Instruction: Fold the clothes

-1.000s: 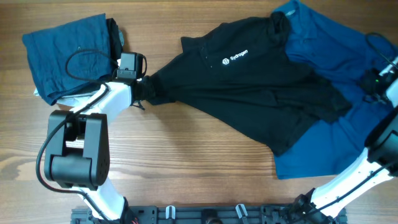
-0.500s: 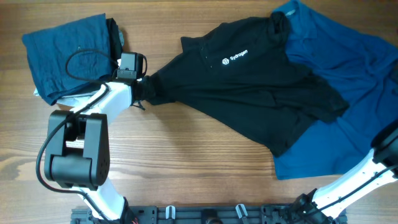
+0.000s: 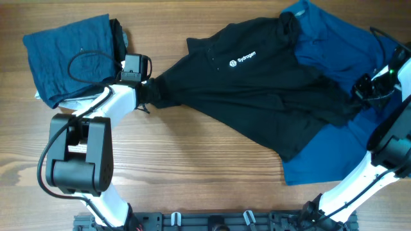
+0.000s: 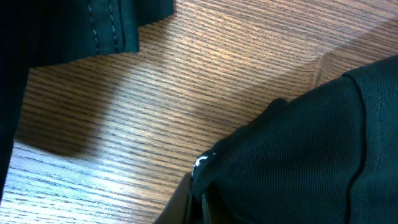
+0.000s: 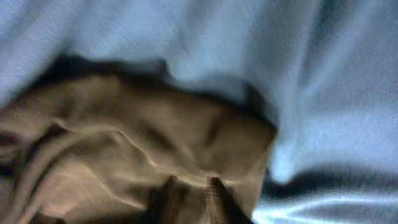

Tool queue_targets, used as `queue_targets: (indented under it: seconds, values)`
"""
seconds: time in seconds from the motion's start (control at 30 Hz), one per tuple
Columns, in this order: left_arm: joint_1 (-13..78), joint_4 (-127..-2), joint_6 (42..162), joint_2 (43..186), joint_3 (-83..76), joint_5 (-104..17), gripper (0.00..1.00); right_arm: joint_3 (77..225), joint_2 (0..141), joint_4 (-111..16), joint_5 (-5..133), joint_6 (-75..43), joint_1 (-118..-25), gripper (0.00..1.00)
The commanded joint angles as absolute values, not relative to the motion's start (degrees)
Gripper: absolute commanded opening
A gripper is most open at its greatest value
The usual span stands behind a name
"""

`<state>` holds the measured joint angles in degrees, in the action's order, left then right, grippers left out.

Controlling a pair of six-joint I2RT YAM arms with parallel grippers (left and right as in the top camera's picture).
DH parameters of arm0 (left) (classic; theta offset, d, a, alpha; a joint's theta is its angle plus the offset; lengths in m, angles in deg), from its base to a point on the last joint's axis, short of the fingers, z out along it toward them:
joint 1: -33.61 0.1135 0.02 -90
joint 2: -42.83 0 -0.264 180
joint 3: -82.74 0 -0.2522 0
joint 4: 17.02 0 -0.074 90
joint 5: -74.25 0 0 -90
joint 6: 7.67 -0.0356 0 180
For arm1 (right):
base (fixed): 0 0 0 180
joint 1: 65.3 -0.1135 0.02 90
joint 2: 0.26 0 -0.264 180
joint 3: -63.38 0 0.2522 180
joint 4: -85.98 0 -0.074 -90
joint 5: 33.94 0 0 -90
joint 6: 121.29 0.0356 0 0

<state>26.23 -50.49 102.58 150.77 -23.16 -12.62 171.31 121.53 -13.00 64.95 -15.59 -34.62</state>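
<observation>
Three views, and each gives you something different. Overhead alone shows the whole tabletop point(image 3: 205, 186). The black polo shirt point(image 3: 257, 96) is spread across its middle and right, its right part lying on a spread blue garment point(image 3: 327, 154). A folded blue garment point(image 3: 64, 54) sits at the far left, apart from the shirt. The shirt's long axis runs diagonally, from a drawn-out corner at the left down to the near right. Its collar points to the far left, with the white logo point(image 3: 243, 59) face up. The left wrist view shows you the grip: the left jaws are clamped tight on bunched shirt fabric, just above bare wood. The right jaws sit at the shirt's right edge over the spread blue garment. The right wrist view is blurred, so you cannot tell how wide they stand or whether they hold anything.
</observation>
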Motion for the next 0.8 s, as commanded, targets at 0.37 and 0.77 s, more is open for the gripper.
queue_targets:
  seconds: [0.37,0.77]
  values:
    - [26.01,-52.02,102.32,154.9,-26.0,-16.18,0.17,167.18,120.29,-11.68,62.02,-10.41,-26.1,0.73]
    - [25.99,-51.14,102.32,154.9,-26.0,-16.4,0.2,165.91,120.27,-5.76,66.94,6.38,-23.98,0.67]
